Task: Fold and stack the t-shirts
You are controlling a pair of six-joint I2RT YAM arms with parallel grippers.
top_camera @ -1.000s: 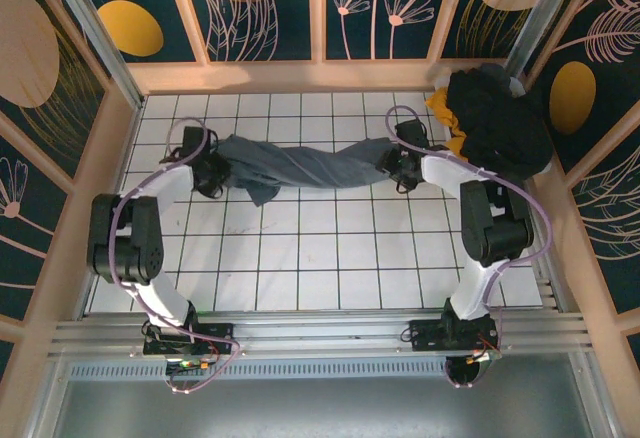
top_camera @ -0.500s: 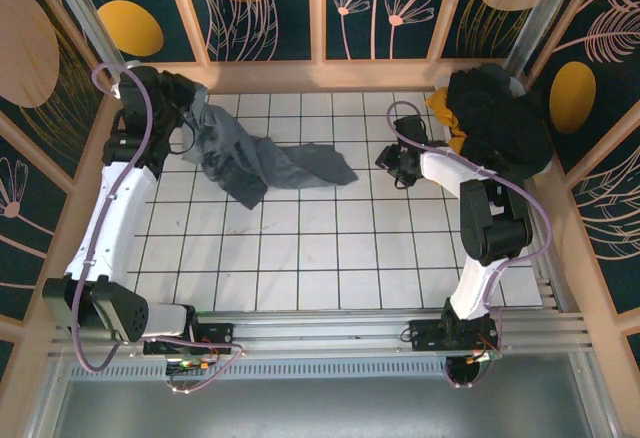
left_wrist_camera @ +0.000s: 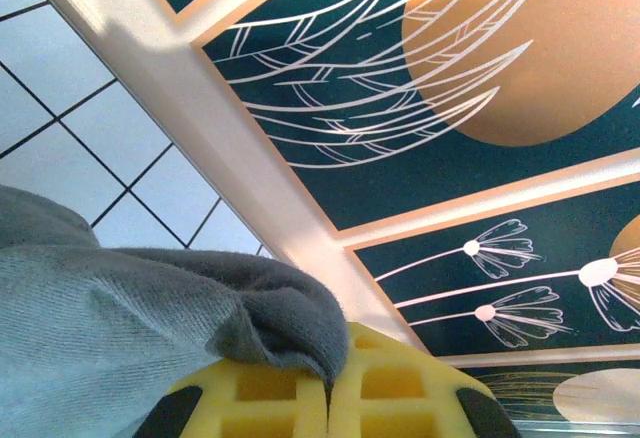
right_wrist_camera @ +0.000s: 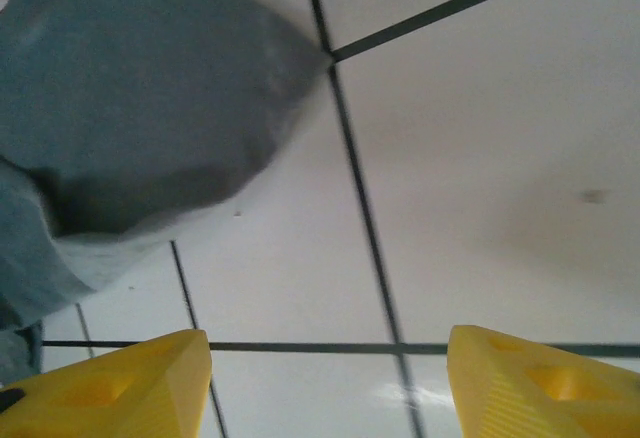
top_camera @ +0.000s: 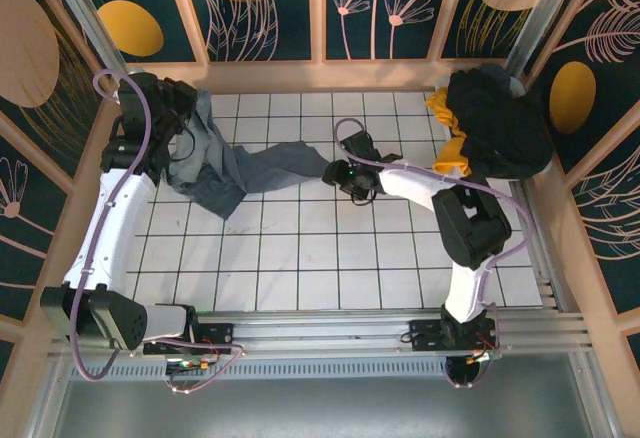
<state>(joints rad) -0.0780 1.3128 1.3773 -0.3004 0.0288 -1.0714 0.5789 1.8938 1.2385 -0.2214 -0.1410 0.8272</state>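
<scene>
The slate grey-blue t-shirt point(top_camera: 225, 163) hangs bunched from my left gripper point(top_camera: 188, 110), which is raised at the far left corner. Its lower part trails right across the white tiles. In the left wrist view the yellow fingers point(left_wrist_camera: 400, 388) are pressed together on a fold of the grey cloth point(left_wrist_camera: 150, 298), so my left gripper point(left_wrist_camera: 330, 388) is shut on it. My right gripper point(top_camera: 338, 171) is low over the tiles at the shirt's right tip. It is open point(right_wrist_camera: 330, 378) with nothing between its fingers, and the grey cloth point(right_wrist_camera: 140, 108) lies just ahead, apart from them.
A heap of black t-shirts point(top_camera: 500, 118) with yellow-orange cloth point(top_camera: 445, 108) beneath it sits at the far right corner. Wooden-framed patterned walls point(top_camera: 310, 18) close in the tiled table point(top_camera: 330, 258) at the back and both sides.
My right gripper let go of the shirt's end, then slid left to its tip. My left arm lifted its end up into the far left corner.
</scene>
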